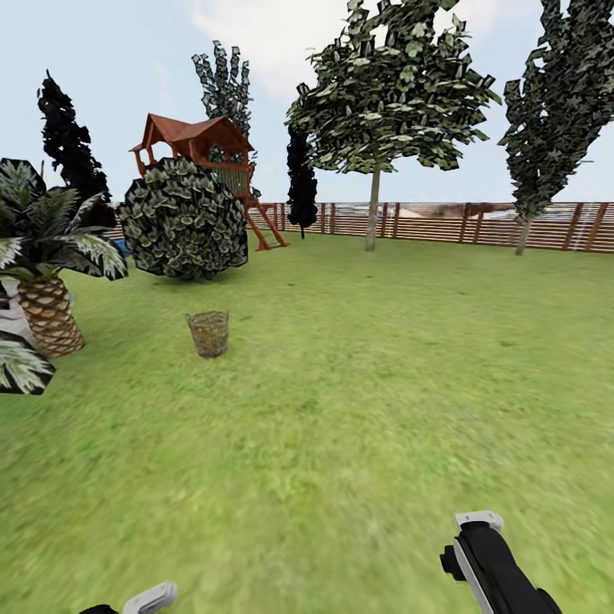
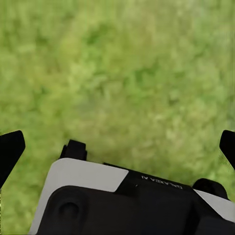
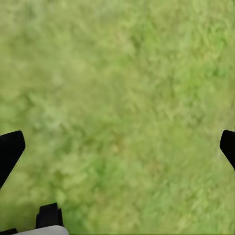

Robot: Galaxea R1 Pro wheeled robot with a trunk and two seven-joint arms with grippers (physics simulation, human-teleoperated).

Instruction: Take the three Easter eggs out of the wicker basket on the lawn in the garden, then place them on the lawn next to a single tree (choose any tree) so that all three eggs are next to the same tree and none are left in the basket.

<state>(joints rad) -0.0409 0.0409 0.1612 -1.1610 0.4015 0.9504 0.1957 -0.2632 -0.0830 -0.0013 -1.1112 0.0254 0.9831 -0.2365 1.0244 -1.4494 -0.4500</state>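
From my head camera I record the wicker basket (image 1: 208,332) standing upright on the lawn (image 1: 358,401), well ahead of me and left of centre; I cannot make out whether any eggs lie inside it at this range. A round leafy bush (image 1: 182,217) stands behind the basket, a short palm (image 1: 44,256) to its left, and a red-roofed wooden playhouse (image 1: 201,145) rises behind the bush. A tree (image 1: 373,111) with a pale straight trunk stands further back near the brown slat fence (image 1: 443,222), right of the basket and well apart from it. My left wrist camera shows the left gripper (image 2: 117,144) with its fingertips spread wide to both edges of the picture, nothing between them, blurred grass beneath. My right wrist camera shows the right gripper (image 3: 117,147) likewise spread wide and empty over grass. Both forearms sit low at the near edge of the head view.
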